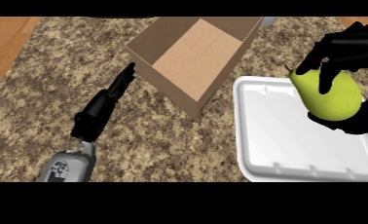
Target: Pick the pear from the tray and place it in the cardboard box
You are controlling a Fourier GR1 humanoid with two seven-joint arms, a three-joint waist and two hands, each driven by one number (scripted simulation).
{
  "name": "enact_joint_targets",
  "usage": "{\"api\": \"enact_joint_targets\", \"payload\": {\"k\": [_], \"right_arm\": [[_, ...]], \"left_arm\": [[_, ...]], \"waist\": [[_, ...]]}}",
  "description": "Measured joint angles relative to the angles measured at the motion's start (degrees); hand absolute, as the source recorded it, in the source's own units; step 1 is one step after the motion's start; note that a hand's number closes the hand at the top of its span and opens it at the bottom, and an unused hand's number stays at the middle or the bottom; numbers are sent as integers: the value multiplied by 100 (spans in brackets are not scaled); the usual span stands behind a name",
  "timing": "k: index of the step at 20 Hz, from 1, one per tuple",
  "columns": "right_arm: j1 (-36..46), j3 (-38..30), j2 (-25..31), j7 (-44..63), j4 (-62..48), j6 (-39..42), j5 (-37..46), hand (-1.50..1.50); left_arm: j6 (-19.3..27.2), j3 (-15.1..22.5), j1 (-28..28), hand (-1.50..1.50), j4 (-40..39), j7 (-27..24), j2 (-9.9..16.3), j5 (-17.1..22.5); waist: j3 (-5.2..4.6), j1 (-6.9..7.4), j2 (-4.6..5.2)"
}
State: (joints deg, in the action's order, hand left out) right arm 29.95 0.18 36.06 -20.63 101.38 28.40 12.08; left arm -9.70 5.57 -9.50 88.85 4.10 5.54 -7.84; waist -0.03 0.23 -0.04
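I'm seeing my right hand (343, 52) curling around the pear (327, 94), holding it above the white tray (287, 140); the cardboard box (191, 55) is lying to its left, my left hand (108, 103) stretching flat beside it

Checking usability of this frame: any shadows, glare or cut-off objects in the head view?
Head view: lighting even, no glare; the pear casts no visible shadow on the white tray; the right robot hand and tray are cut by the right edge; the cardboard box runs under the top band.
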Motion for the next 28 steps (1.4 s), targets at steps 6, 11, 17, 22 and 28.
{"api": "enact_joint_targets", "payload": {"k": [6, 11, 17, 22, 28], "right_arm": [[914, 145, -510, 602, -607, 36, 180, 150], [1633, 299, -975, 799, -1391, -24, 445, 150], [2270, 463, -1559, 928, -2247, -462, 990, 150], [2833, 623, -1874, 586, -3351, -1007, 1654, 150], [3221, 920, -2358, 241, -4500, -1712, 2409, 150]], "left_arm": [[0, -28, -84, 0, -77, -39, -55, -47], [-59, -61, -176, 0, -27, 120, -67, -20], [-86, -92, -251, 0, -161, 20, -86, -50], [-75, -108, -256, 0, -246, -98, -97, -98], [-150, -127, -244, 0, -199, -33, -89, -58]], "waist": [[-1, 28, 5], [0, 42, 10], [-1, 54, 14], [0, 88, 31], [0, 113, 38]]}}
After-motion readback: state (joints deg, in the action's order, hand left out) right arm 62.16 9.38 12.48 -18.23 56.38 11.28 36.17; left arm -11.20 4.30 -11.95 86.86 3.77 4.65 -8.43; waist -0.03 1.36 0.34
